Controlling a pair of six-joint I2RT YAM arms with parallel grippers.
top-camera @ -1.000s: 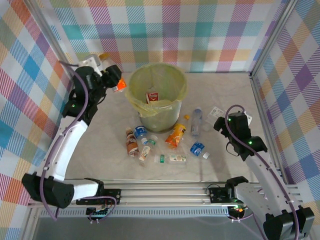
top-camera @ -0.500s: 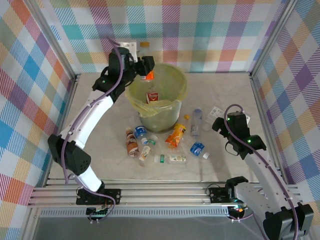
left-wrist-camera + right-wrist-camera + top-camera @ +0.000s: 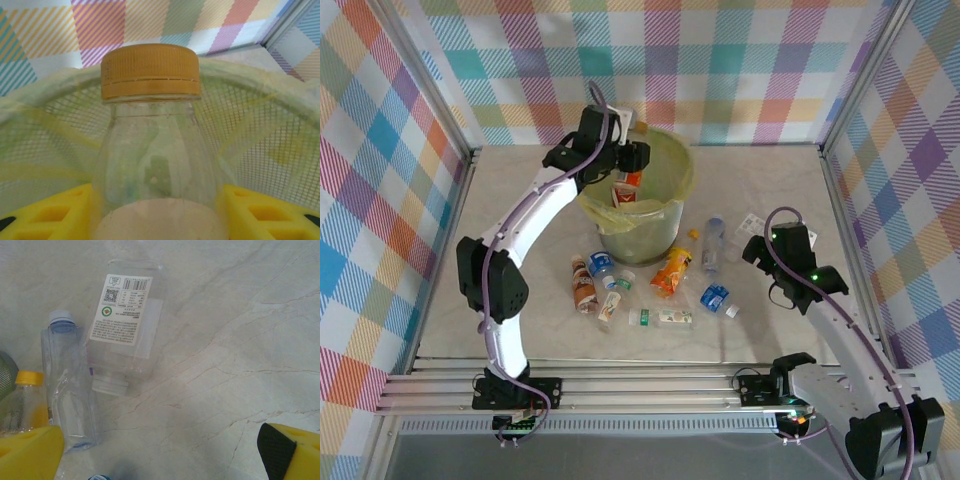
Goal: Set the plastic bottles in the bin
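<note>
The left arm (image 3: 535, 215) is arched from the lower left of the top view up to the bin (image 3: 642, 238) at upper centre, with its wrist bent over the rim. A clear bottle (image 3: 152, 145) with an orange cap (image 3: 150, 70) is clamped between the left fingers (image 3: 50, 212) and is seen against the bin's mesh wall and yellow-green liner (image 3: 45, 150). The right arm (image 3: 840, 320) is folded at the right edge. The right fingers (image 3: 30, 450) are spread wide over the tabletop (image 3: 225, 340), near a labelled bottle (image 3: 125, 325) and a slimmer bottle (image 3: 67, 390). Other bottles (image 3: 672, 270) are scattered below the bin.
</note>
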